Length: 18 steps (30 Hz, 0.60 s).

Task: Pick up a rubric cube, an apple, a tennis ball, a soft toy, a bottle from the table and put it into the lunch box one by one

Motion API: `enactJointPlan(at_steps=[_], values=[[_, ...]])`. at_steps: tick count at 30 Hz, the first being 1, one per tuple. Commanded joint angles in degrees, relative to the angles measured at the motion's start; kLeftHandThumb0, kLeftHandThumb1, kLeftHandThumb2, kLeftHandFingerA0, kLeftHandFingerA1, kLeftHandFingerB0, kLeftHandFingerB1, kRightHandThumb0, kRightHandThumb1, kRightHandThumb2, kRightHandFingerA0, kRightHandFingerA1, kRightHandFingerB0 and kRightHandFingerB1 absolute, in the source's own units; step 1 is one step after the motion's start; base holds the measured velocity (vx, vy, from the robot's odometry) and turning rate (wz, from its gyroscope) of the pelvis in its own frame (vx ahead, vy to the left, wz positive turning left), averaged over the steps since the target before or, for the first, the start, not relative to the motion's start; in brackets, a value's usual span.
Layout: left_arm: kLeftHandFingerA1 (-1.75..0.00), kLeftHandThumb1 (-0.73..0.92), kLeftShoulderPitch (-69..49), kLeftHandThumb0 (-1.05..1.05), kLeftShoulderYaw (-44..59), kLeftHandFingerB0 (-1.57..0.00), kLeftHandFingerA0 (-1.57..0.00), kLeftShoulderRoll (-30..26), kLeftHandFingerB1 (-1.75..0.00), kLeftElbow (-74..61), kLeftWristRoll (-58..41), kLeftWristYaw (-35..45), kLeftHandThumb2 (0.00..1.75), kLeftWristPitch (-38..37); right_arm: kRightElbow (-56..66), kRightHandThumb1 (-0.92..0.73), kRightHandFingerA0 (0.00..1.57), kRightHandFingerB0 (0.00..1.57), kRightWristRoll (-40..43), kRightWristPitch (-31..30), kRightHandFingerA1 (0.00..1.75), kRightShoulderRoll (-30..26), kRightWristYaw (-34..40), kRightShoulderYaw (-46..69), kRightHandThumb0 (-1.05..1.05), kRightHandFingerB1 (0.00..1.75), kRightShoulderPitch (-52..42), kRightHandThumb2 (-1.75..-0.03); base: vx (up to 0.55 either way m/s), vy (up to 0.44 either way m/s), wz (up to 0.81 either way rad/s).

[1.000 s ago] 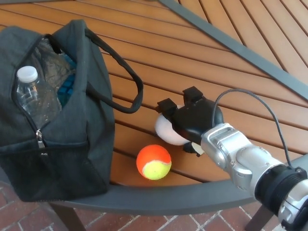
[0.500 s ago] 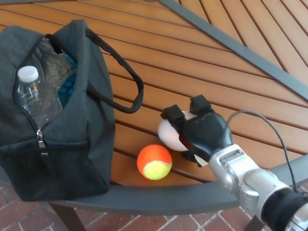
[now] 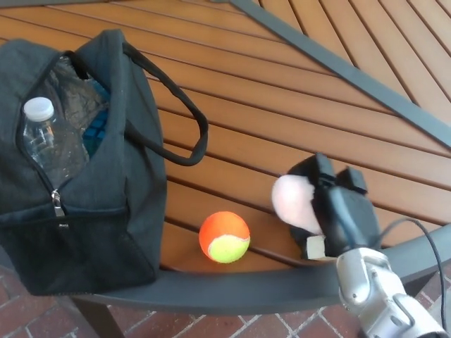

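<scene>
At the lower right of the frame, the robot's black right hand [image 3: 337,211] is closed around a pale pink and white rounded soft toy [image 3: 294,203], its thick fingers [image 3: 325,173] curling over the top of the toy and pressing it against the palm. The toy bulges out on the hand's left side, and a small tag-like piece shows beneath it; whether the toy rests on the wood or is held just clear of it cannot be told. The silver forearm [image 3: 377,299] runs down to the bottom right corner, with a thin black cable [image 3: 423,232] arching beside it. Just left of the hand, apart from it, an orange and yellow tennis ball [image 3: 225,237] sits on the slatted brown wooden table [image 3: 282,91], near the grey metal rim [image 3: 232,289] at the table's front edge. On the left side of the frame stands a dark grey fabric lunch bag [image 3: 120,204] with its top unzipped and a looped black carry handle [image 3: 190,134] drooping toward the centre. Inside its opening a clear plastic bottle with a white cap [image 3: 39,130] stands upright, and beside it something blue [image 3: 99,123] shows, too hidden to identify. The left hand does not appear.
</scene>
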State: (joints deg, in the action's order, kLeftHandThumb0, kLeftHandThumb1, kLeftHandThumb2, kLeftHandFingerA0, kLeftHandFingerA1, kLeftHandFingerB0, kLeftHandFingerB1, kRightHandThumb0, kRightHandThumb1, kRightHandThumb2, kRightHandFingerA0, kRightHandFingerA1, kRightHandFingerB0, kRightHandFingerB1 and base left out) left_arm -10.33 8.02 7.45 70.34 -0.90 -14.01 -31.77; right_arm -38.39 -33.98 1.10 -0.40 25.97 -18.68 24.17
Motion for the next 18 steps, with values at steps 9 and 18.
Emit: enactJointPlan(at_steps=[9, 18], values=[[-1.11, 0.56, -1.9, -0.15, -1.1, -0.98, -1.09, -0.1, -1.06, 0.9, 1.2, 0.4, 1.03, -3.9, 17.2, -0.21, 1.11, 1.07, 32.7, 1.2, 1.66, 15.6, -8.0, 22.5, -0.2, 1.49, -5.3, -1.6, 0.0, 0.0, 0.0], [-1.14, 0.63, -1.3, -0.12, -0.7, -0.97, -1.04, 0.2, -1.09, 0.8, 0.7, 0.4, 0.92, -3.1, 30.4, -0.4, 1.05, 1.01, 47.3, -10.5, 1.66, 24.5, -11.5, 28.5, 0.01, 1.49, -3.1, -1.51, 0.0, 0.0, 0.0]])
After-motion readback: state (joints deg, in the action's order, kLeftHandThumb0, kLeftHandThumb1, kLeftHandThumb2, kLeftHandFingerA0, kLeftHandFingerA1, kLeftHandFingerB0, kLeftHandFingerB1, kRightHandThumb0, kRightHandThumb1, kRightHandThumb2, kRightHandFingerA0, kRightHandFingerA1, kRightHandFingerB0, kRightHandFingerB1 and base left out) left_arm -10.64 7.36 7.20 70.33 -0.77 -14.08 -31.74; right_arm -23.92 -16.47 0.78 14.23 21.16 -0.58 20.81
